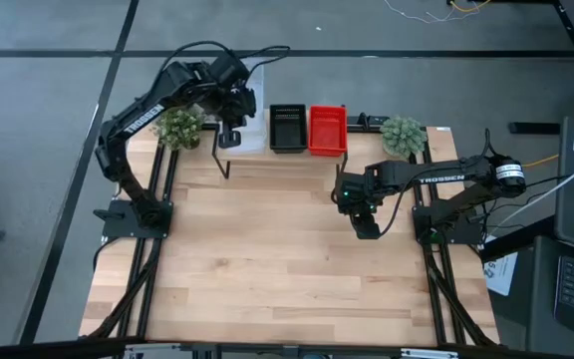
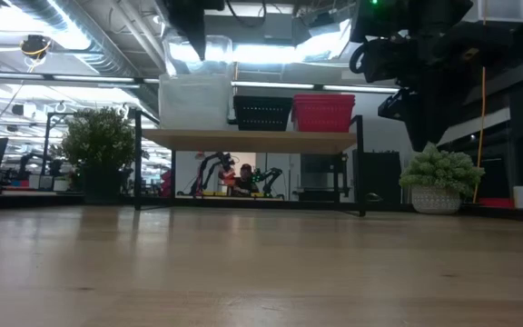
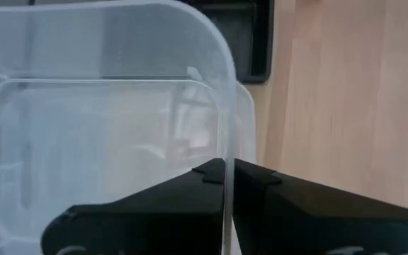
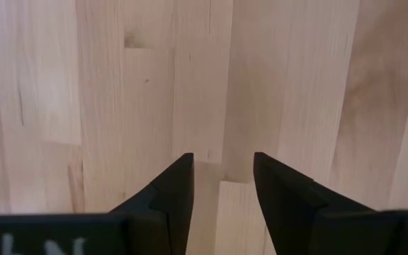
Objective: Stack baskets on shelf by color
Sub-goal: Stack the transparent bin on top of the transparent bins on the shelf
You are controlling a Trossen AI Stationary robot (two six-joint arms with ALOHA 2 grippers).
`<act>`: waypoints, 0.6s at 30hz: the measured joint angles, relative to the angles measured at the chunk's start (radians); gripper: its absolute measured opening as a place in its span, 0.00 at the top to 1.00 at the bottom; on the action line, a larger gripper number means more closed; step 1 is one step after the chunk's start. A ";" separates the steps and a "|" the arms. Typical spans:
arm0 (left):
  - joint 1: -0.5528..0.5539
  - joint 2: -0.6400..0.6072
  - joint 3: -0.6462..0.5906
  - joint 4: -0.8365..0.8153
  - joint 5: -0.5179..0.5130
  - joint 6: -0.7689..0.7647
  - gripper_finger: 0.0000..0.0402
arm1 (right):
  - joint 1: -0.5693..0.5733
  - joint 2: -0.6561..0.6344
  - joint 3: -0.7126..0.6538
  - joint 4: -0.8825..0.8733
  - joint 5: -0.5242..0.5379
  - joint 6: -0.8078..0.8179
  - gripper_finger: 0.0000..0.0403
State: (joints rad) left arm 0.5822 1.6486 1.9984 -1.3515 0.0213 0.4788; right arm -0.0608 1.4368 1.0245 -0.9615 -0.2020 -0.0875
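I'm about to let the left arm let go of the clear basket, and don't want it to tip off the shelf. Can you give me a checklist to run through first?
1. Left hand grip on the clear basket: fingers pinch its wall. Ok.
2. Clear basket over the shelf's left end, beside the black basket: ok.
3. Clear basket fully seated and level in the stack: cannot tell, the hand hides its top.
4. Black and red basket stacks upright on the shelf: ok.
5. Right hand out of the way: open above bare table, ok.
6. Plant near the left arm's path back: cannot tell the clearance.
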 joint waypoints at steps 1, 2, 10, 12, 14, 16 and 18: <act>-0.002 0.006 0.000 -0.011 -0.001 -0.001 1.00 | 0.000 0.000 0.000 0.003 0.000 0.000 0.64; -0.003 0.014 0.000 -0.026 -0.004 -0.007 1.00 | 0.000 0.000 0.000 0.003 0.000 0.000 0.64; -0.003 0.026 0.000 -0.070 -0.039 -0.055 1.00 | 0.000 0.000 0.000 0.002 0.000 0.006 0.64; -0.003 0.026 0.000 -0.069 -0.030 -0.056 1.00 | 0.000 0.000 0.000 0.002 0.000 0.006 0.64; -0.003 0.029 0.000 -0.070 -0.021 -0.057 1.00 | 0.000 0.000 0.000 0.002 0.000 0.007 0.64; -0.003 0.030 0.000 -0.070 0.003 -0.054 1.00 | 0.000 0.000 0.000 0.001 0.000 0.007 0.64; -0.004 0.030 0.000 -0.073 0.019 -0.052 1.00 | 0.000 0.000 0.000 0.001 0.000 0.007 0.64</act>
State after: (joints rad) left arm 0.5786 1.6783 1.9984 -1.4244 0.0407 0.4265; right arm -0.0612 1.4368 1.0245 -0.9600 -0.2016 -0.0803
